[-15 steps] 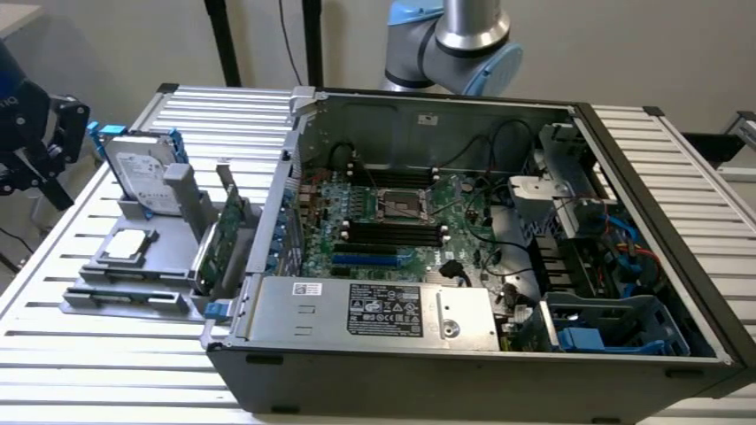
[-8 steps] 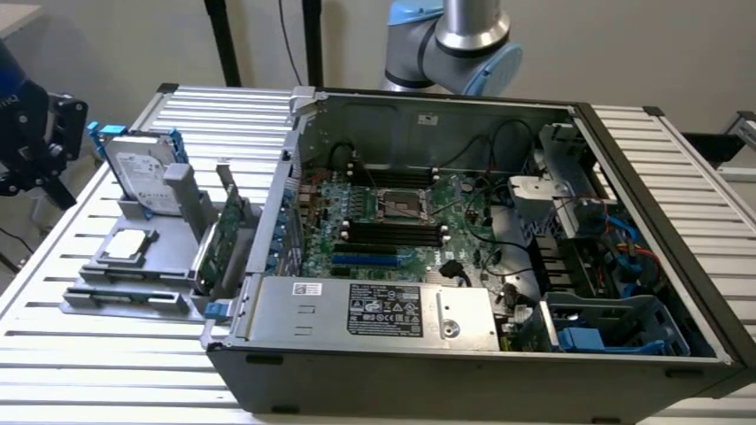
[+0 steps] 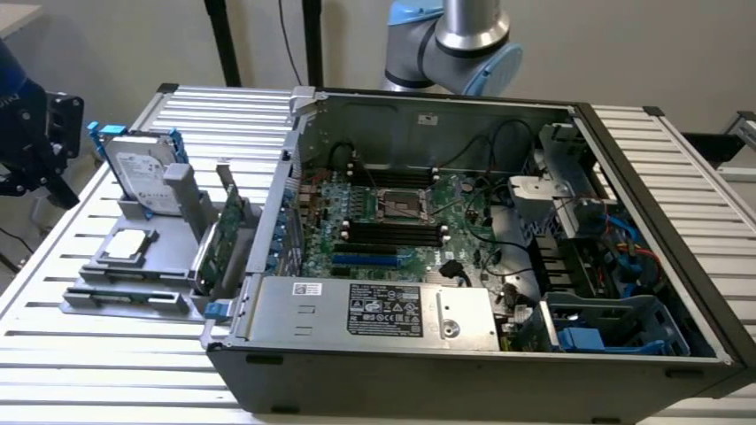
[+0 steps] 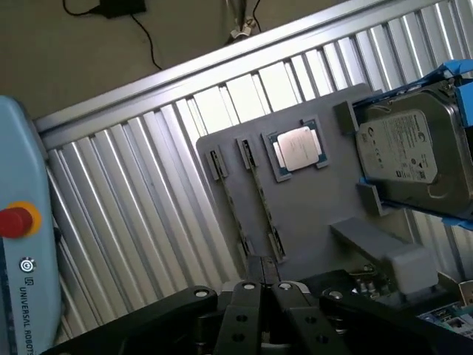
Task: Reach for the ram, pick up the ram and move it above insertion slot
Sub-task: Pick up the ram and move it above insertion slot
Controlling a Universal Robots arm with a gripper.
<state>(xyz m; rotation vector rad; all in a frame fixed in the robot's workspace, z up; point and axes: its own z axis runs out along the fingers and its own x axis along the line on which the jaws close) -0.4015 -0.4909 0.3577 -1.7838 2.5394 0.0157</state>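
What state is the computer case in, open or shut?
Open. The computer case has no side panel on top, so the motherboard and power supply inside are in plain sight in the exterior view.

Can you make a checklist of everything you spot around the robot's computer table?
Surface: slatted metal table carrying an open computer case.
Job's things: ram seems to sit edge-on in the grey holder; not held.
Clutter: hard drive, processor chip, green card.
Grippers: tool shut, empty, near the holder.
Cables: black lead on the floor; wires inside the case.
Surroundings: blue controller with a red button.
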